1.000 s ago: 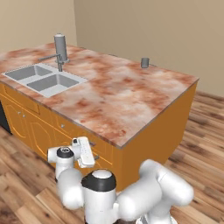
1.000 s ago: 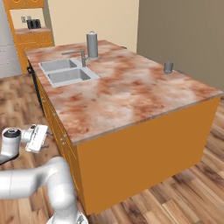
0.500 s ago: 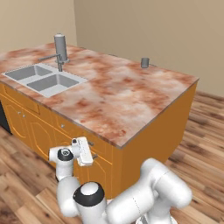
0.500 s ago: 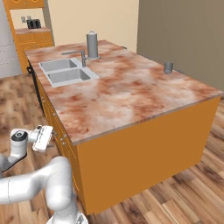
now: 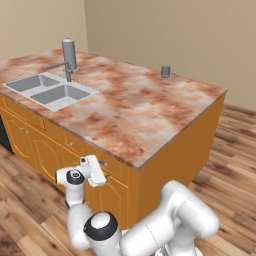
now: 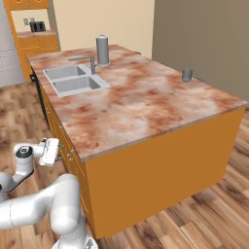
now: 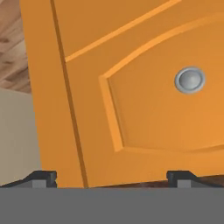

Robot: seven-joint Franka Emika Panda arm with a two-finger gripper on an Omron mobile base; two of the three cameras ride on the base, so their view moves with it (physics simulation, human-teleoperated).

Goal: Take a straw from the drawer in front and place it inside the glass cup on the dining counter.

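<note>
Left base view: the gripper (image 5: 101, 176) is hovering low, just before the closed drawer (image 5: 111, 166) under the dining counter (image 5: 130, 105); the glass cup (image 5: 165, 71) is standing far beyond it, up on the slab.

Right base view: the gripper (image 6: 57, 150) is facing the cabinet front.

Hand view: fingertips (image 7: 41, 178) are standing wide apart, holding nothing; the round metal knob (image 7: 190, 80) is sitting above the right tip.

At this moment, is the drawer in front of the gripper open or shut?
Shut. The drawer front sits flush with the cabinet face, its round knob untouched, and the open gripper is short of it.
</note>
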